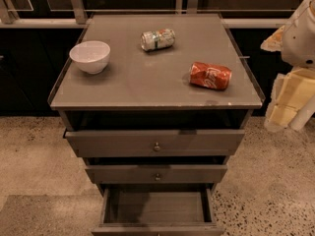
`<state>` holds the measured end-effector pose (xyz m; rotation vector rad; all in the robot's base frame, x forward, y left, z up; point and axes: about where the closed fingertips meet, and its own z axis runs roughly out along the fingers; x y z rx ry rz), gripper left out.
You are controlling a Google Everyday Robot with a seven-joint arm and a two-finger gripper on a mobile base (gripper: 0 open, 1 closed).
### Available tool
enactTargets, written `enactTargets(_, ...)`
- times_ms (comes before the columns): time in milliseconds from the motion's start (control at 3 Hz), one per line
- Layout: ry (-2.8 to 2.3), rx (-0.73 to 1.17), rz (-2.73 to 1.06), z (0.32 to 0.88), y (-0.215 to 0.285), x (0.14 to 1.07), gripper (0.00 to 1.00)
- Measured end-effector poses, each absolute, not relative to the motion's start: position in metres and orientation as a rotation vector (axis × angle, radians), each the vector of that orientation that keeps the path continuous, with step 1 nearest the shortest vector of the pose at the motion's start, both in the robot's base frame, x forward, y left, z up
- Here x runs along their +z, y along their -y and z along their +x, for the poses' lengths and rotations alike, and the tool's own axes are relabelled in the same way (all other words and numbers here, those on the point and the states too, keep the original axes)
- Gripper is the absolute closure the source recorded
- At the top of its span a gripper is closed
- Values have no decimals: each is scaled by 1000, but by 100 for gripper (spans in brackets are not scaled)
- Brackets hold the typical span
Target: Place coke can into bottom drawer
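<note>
Nearest the camera, the bottom drawer (156,208) stands pulled well out. It is a wide, shallow box, and only its own grey floor and walls show inside.

The table (147,90) above it is a grey-brown cabinet with a flat top and a low rim. The top drawer (123,142) sits slightly out and the middle drawer (123,173) slightly less; each has a small knob, and their insides are hidden.

The robot's arm (301,33) comes in at the right edge, beside the table and clear of it. The hand (288,100) hangs below it, off the table's right front corner and well apart from everything on top. I cannot tell whether the hand is open or closed.

A white bowl (90,56) stands upright at the left rear of the top, showing only its pale inside.

The coke can (210,75) lies on its side near the right front of the top, dented, with nothing touching it.

A green-and-white can (158,39) lies on its side at the middle rear, apart from both the bowl and the coke can.
</note>
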<state>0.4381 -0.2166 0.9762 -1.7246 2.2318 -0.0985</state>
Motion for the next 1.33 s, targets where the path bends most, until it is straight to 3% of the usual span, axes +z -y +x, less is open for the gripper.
enactTargets(333,-2210,-123,-1734,449,215,977,0)
enactTargets(1000,-2074,-192,-1764,560,193,985,0)
enactTargets(1333,-2047,-199,-1748,570,189,995,0)
